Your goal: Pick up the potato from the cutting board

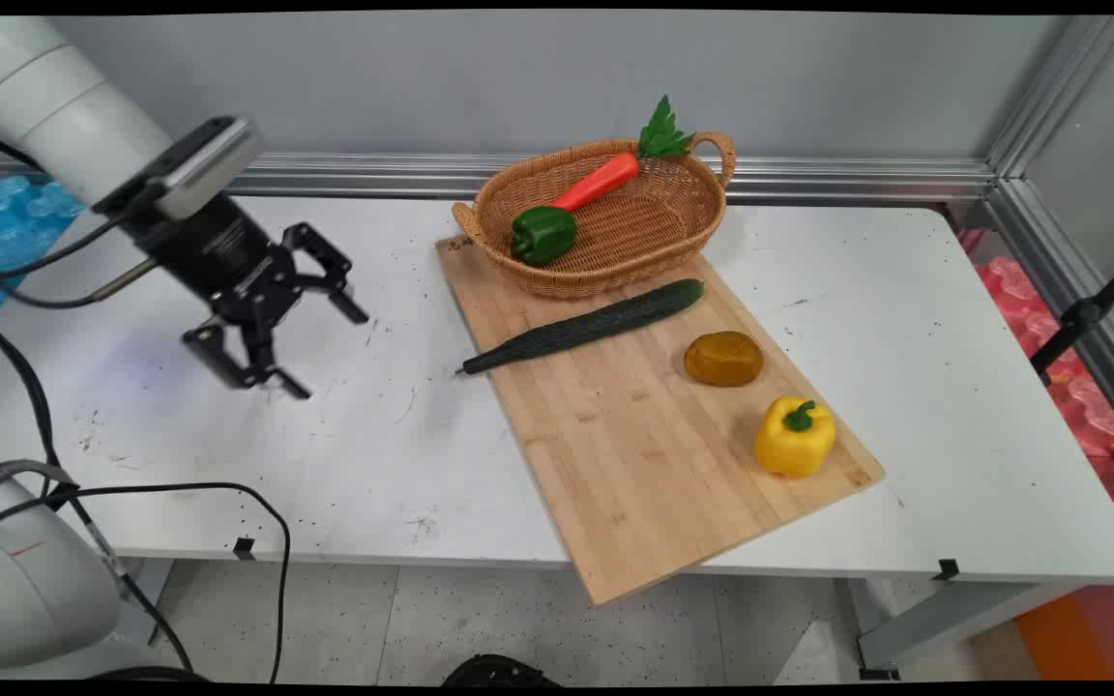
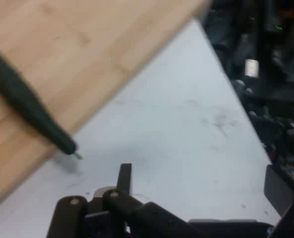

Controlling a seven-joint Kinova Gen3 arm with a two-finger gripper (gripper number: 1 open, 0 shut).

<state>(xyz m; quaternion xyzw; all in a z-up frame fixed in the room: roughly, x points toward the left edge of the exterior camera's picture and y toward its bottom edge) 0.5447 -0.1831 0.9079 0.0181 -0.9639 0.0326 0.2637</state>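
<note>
The claw (image 1: 325, 350) is open, with its two fingers spread wide and nothing between them. It hangs over the bare left part of the white bench (image 1: 953, 387). The thing nearest to it is a long dark green cucumber (image 1: 586, 329). The cucumber lies slanted on a wooden board (image 1: 634, 464), and its thin tip sticks out over the board's left edge, toward the claw but apart from it. In the hand view the cucumber (image 2: 23, 101) and the board (image 2: 87, 54) fill the upper left.

Farther along the board sit a brown lump (image 1: 723, 359) and a yellow pepper (image 1: 794, 438). At the back end of the board stands a woven basket (image 1: 683, 227). Inside it are a green pepper (image 1: 543, 235) and an orange carrot (image 1: 600, 180) with green leaves that poke out over the rim.
</note>
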